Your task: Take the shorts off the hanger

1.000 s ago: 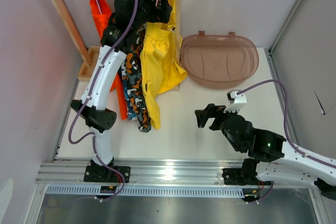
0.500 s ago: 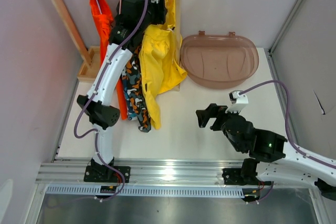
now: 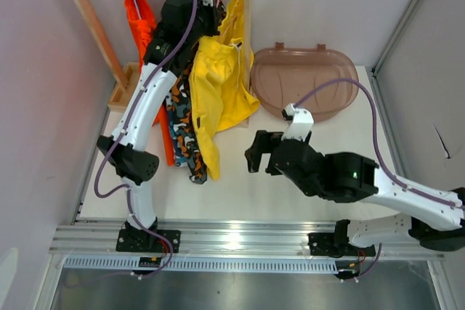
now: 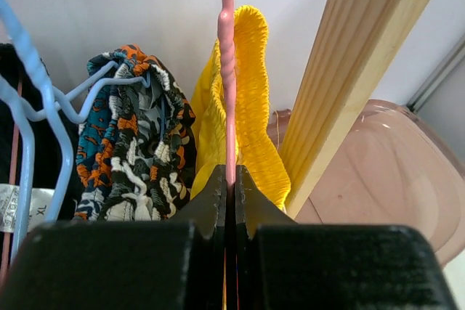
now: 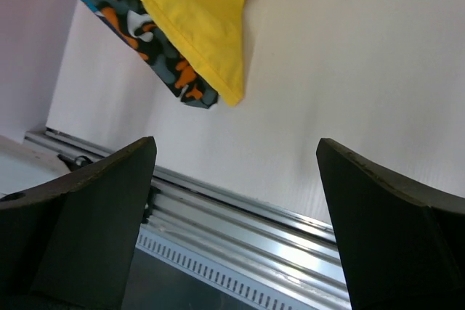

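Several shorts hang from a wooden rack [image 3: 87,16]: yellow shorts [image 3: 218,85] [image 4: 251,107], orange shorts [image 3: 139,16] and printed shorts [image 3: 182,121] [image 4: 127,143]. My left gripper [image 4: 229,179] is high at the rail and shut on the thin pink hanger [image 4: 227,70] that carries the yellow shorts. A blue hanger [image 4: 43,114] holds the printed shorts to its left. Over the table, my right gripper [image 3: 259,156] [image 5: 236,147] is open and holds nothing. It sits right of the lower hems of the yellow shorts [image 5: 196,12] and the printed shorts [image 5: 138,30].
A brown translucent tub [image 3: 301,81] [image 4: 392,179] lies at the back right of the table. The rack's wooden post [image 4: 356,70] stands just right of the yellow shorts. An aluminium rail [image 3: 232,237] [image 5: 240,215] runs along the near edge. Walls close in on both sides.
My left gripper went from open to shut on the pink hanger wire. The right arm swung left and forward, toward the hanging shorts.
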`<state>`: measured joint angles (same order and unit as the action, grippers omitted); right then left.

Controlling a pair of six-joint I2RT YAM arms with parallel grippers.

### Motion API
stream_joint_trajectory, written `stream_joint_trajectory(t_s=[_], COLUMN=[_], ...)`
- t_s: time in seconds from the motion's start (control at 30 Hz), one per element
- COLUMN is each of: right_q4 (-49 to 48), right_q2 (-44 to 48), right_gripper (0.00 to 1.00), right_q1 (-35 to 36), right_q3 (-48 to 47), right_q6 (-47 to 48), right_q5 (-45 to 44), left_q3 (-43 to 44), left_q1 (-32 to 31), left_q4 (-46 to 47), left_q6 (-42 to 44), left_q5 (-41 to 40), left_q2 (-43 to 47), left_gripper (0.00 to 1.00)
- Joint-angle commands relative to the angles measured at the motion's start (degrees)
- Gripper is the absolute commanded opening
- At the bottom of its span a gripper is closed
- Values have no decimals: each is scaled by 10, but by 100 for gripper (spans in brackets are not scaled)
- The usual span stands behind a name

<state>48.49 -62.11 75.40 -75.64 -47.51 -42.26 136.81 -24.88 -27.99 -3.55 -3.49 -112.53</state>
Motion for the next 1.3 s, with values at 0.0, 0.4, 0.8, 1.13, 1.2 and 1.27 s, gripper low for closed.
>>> stream_joint_trajectory(t_s=[0.0,0.4,0.8,1.13,1.2,1.27], right_q4=[178,-80,-175,-297,-310,-312], right_q2=[-83,-403,-435,-376,-375,-375], right_gripper=[99,100,99,86,58,20], right_q1=[17,39,43,48,47,48], right_q3=[-182,-418,-427,-336,-320,-307], right_q6=[-66,213,269,315,323,317], right_q5=[10,-28,-66,-103,-106,-106], left_q3=[-16,-57,-16,-27,-26,-23], left_q1=[-1,-4,-5,-24,-24,-24], left_q4=[-39,-108,-153,-164,-164,-167], left_q6=[-23,-70,-101,-145,-144,-138], left_q5=[30,-26,-54,-58,-46,-28], left_q2=[55,195,182,195,202,208], left_gripper=[0,0,0,0,0,0])
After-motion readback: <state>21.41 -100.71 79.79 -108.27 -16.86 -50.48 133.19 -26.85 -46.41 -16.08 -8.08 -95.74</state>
